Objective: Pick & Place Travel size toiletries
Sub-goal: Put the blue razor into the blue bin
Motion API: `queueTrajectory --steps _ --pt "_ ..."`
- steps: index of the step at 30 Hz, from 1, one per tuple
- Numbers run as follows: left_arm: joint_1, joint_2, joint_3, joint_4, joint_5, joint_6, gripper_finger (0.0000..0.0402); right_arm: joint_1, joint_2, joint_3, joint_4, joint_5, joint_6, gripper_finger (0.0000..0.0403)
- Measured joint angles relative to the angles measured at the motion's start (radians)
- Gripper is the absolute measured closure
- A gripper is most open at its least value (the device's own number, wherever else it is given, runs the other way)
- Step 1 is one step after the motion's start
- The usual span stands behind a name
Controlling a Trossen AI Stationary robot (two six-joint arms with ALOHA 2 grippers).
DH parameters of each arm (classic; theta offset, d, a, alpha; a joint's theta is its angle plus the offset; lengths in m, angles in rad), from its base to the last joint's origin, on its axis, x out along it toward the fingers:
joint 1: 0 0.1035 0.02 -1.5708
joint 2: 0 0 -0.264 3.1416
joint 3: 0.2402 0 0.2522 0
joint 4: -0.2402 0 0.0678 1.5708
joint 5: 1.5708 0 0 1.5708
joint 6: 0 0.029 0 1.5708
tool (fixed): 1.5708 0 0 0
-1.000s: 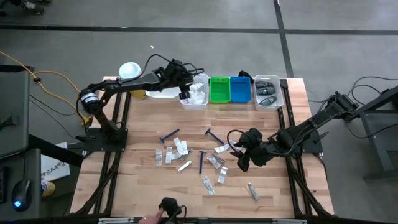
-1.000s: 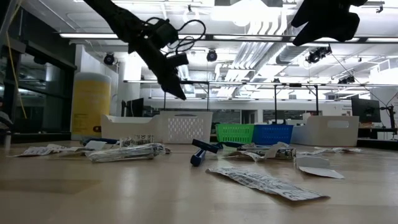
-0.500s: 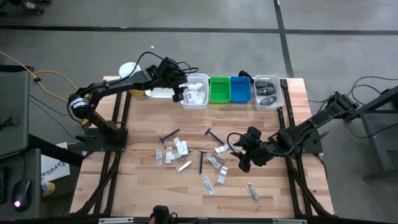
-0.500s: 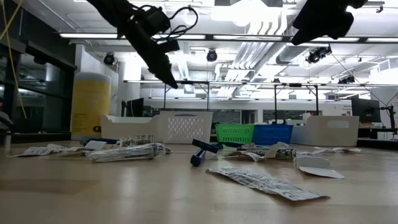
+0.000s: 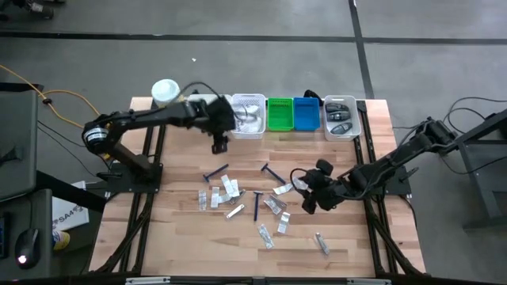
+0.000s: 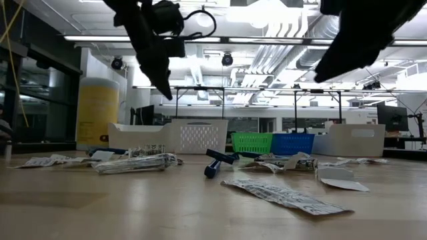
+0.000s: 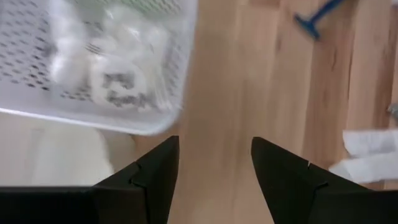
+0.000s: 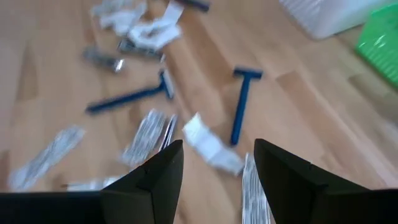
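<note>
Left wrist view alone: white basket [image 7: 93, 74] contents

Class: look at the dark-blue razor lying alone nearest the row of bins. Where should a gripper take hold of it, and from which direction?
Grip the dark-blue plastic razor mid-handle, coming straight down from above. It lies flat on the wooden table, so its thin straight handle offers two clear sides for the fingers; the crossbar head is wider and awkward.

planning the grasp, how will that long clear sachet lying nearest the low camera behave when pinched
The long clear sachet looks like thin crinkled film lying flat on the table, so it is probably light and floppy, likely to droop from a pinch. Its flat edge may be hard to get under, and it could slide.
</note>
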Motion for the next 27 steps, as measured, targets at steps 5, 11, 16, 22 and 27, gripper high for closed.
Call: queueTrajectory --steps 5,11,16,22,27 --pt "-0.124 -0.082 -0.119 0.071 -0.129 -0.068 0.0201 -0.062 0.039 -0.081 0.203 0.047 -0.095 0.0214" --pt "-0.204 -0.289 -0.347 0.205 -0.156 -0.214 0.0201 -0.177 0.194 -0.091 0.370 -0.009 -0.227 0.0214" --pt "-0.272 -0.440 -0.492 0.266 -0.262 -0.317 0.0201 -0.251 0.351 -0.091 0.544 -0.085 -0.286 0.0214" --pt "-0.326 -0.563 -0.593 0.269 -0.300 -0.392 0.0201 -0.296 0.486 -0.082 0.633 -0.087 -0.292 0.0214" --pt "-0.333 -0.597 -0.645 0.323 -0.305 -0.395 0.0201 -0.300 0.555 -0.081 0.708 -0.091 -0.298 0.0222"
